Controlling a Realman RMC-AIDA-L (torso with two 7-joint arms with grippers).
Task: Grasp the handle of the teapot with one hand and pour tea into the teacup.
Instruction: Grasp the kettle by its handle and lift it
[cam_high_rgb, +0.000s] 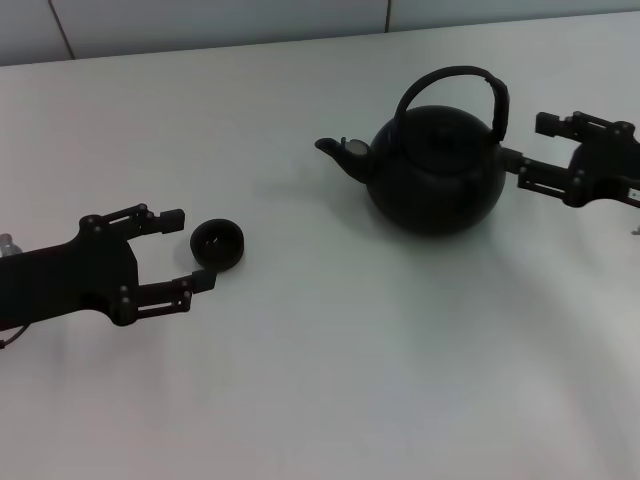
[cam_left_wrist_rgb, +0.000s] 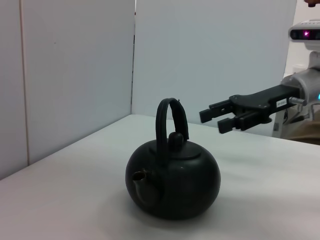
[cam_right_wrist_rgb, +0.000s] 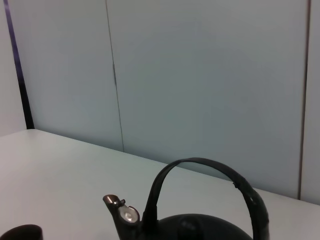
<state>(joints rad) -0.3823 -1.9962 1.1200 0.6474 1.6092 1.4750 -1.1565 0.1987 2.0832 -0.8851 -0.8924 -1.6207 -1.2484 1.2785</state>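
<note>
On the robot's left side of the white table (cam_high_rgb: 330, 380), the left gripper (cam_high_rgb: 195, 250) is held raised over the surface with its two fingers spread apart, one finger (cam_high_rgb: 172, 217) on the far side and the other (cam_high_rgb: 203, 281) on the near side. The teacup (cam_high_rgb: 218, 243) stands upright on the table just beyond those fingertips, roughly in line with the gap between them; the near fingertip overlaps its rim in the head view. No liquid can be made out inside the cup. Further right, well apart from the cup, the teapot (cam_high_rgb: 435, 172) stands upright on the table, lid in place, its spout (cam_high_rgb: 340, 152) pointing toward the cup's side. The handle (cam_high_rgb: 455, 80) arches upright over the lid, joined at both sides of the body. At the right edge, the right gripper (cam_high_rgb: 530, 152) is held level behind the teapot, on the side opposite the spout, fingers parted and holding nothing. Its fingertips are just beside the handle's rear leg, one near the handle, the other near the pot's shoulder. In the left wrist view the right gripper (cam_left_wrist_rgb: 219, 119) appears raised above the table, beyond the teapot (cam_left_wrist_rgb: 172, 180).
</note>
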